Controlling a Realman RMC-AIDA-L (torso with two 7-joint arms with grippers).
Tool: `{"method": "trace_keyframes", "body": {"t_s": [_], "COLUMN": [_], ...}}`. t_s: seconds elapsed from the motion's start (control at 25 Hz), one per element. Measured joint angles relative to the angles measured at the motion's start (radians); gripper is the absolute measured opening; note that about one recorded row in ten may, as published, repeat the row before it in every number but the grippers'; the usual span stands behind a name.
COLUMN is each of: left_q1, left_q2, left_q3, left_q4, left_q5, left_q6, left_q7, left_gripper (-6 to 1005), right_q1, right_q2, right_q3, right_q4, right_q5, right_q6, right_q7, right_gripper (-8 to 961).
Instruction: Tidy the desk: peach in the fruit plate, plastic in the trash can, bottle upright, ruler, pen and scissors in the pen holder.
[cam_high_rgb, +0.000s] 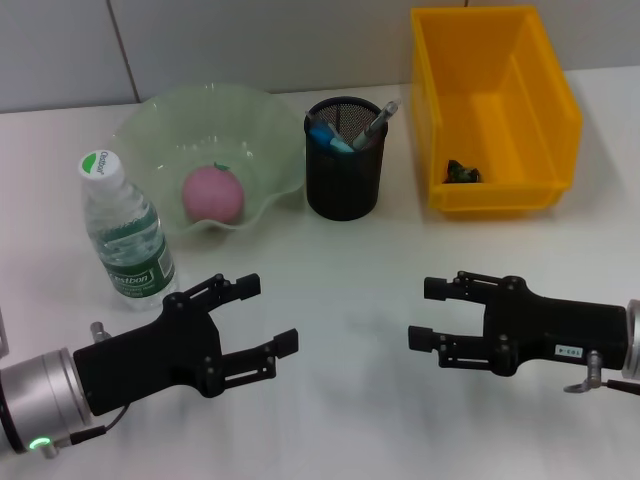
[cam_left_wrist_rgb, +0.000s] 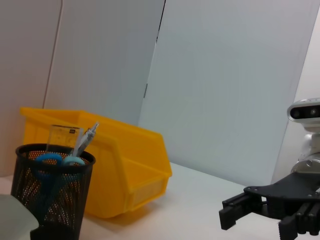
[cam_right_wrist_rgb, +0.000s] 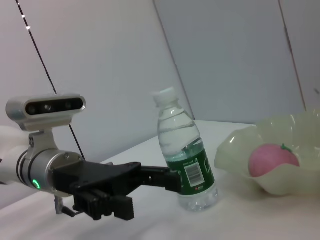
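The pink peach lies in the green fruit plate. To its left the bottle stands upright with its cap on. The black mesh pen holder holds the pen and the blue-handled scissors; the clear ruler shows in it in the left wrist view. A dark scrap of plastic lies in the yellow trash can. My left gripper is open over the table at front left. My right gripper is open at front right. Neither holds anything.
A grey wall runs behind the white table. In the right wrist view the bottle stands just beyond my left gripper, with the fruit plate and peach past it.
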Motion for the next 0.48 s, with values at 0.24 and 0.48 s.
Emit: {"method": "trace_keyframes", "body": {"t_s": [0.24, 0.48], "left_q1": [0.004, -0.002], "left_q2": [0.002, 0.003], "left_q3": [0.023, 0.027], "left_q4": [0.031, 0.061], "left_q5": [0.000, 0.038], "left_q6": [-0.002, -0.020], "left_q7": [-0.015, -0.048], "left_gripper": [873, 873], "right_q1": [0.006, 0.019], "right_q2": [0.004, 0.008], "right_q3": [0.000, 0.001], "right_q4": [0.002, 0.002], "right_q5": [-0.005, -0.005], "right_q6": [0.003, 0.003], "right_q7": [-0.006, -0.006], "right_gripper": [773, 773]}}
